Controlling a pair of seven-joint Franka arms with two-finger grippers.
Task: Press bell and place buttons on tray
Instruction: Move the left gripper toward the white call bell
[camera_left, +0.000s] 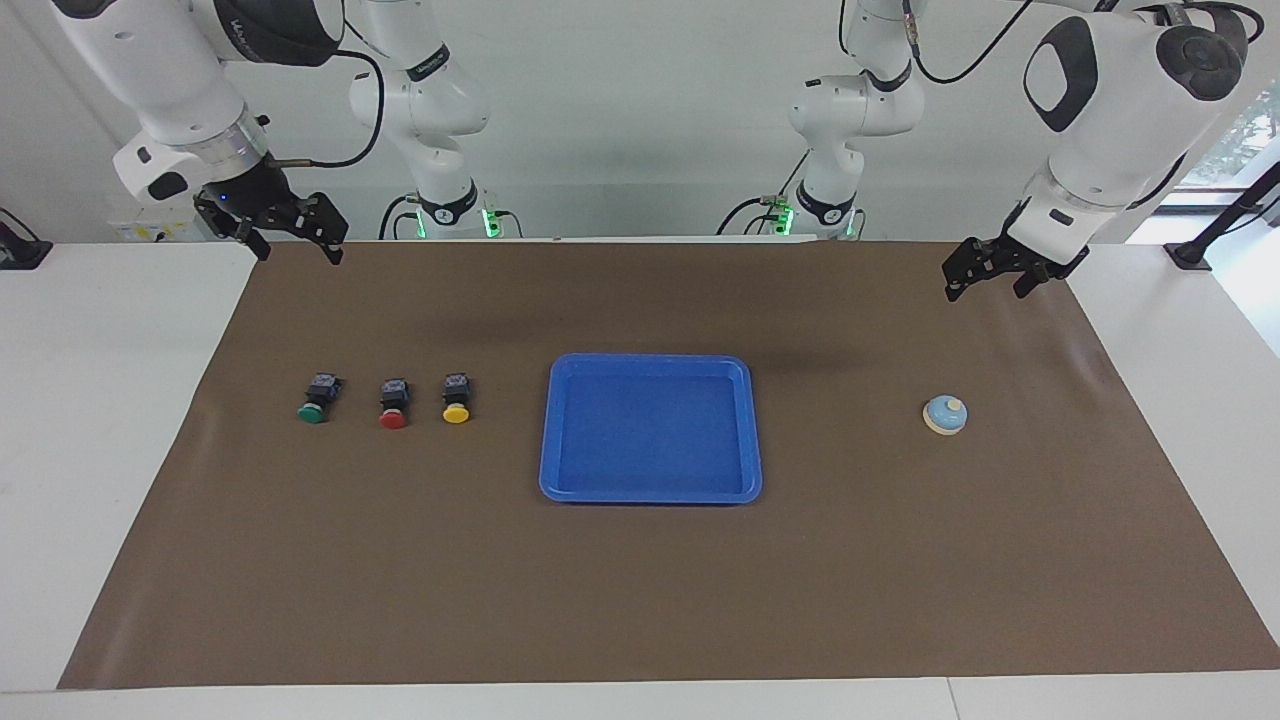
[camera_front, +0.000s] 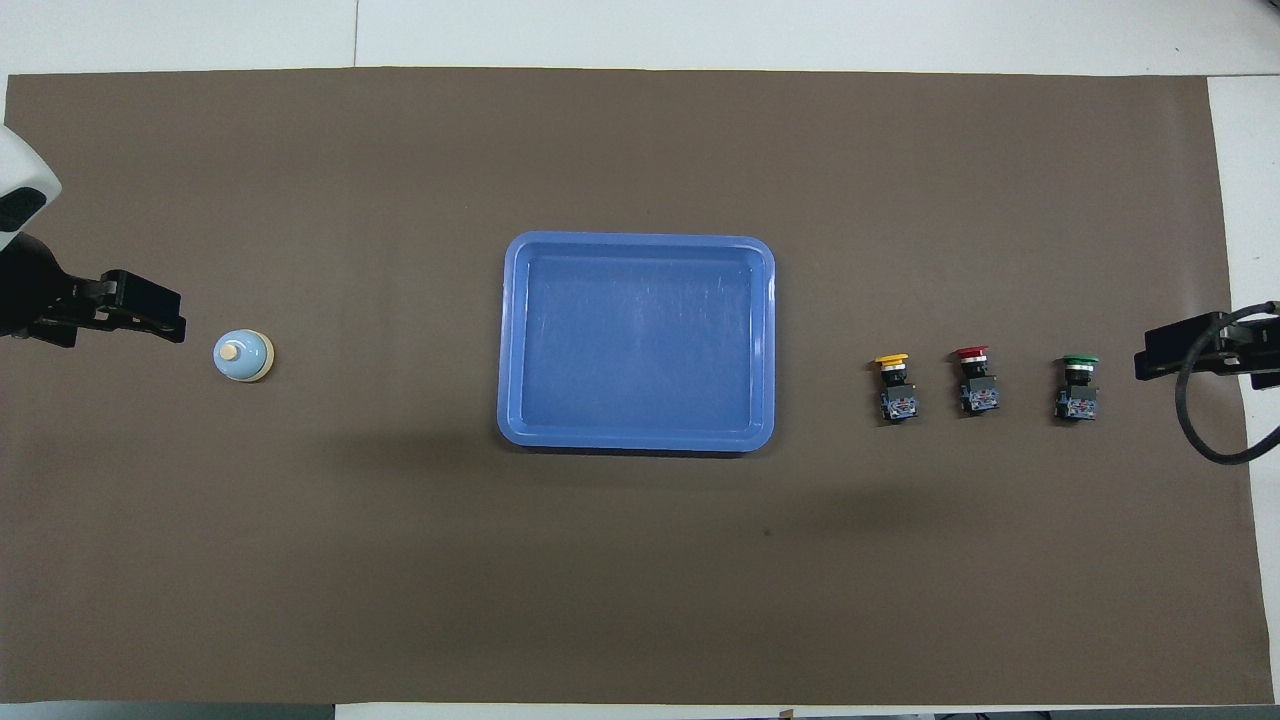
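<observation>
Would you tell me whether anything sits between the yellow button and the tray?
Nothing visible does. The yellow button lies on the brown mat beside the tray, toward the right arm's end, with only bare mat between them.

Glossy plastic tray (camera_left: 650, 370) on matt brown mat (camera_left: 640, 590).

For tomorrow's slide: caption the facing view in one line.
Empty blue tray mid-mat, three buttons and bell at its ends, left pincer and right pincer raised open.
</observation>
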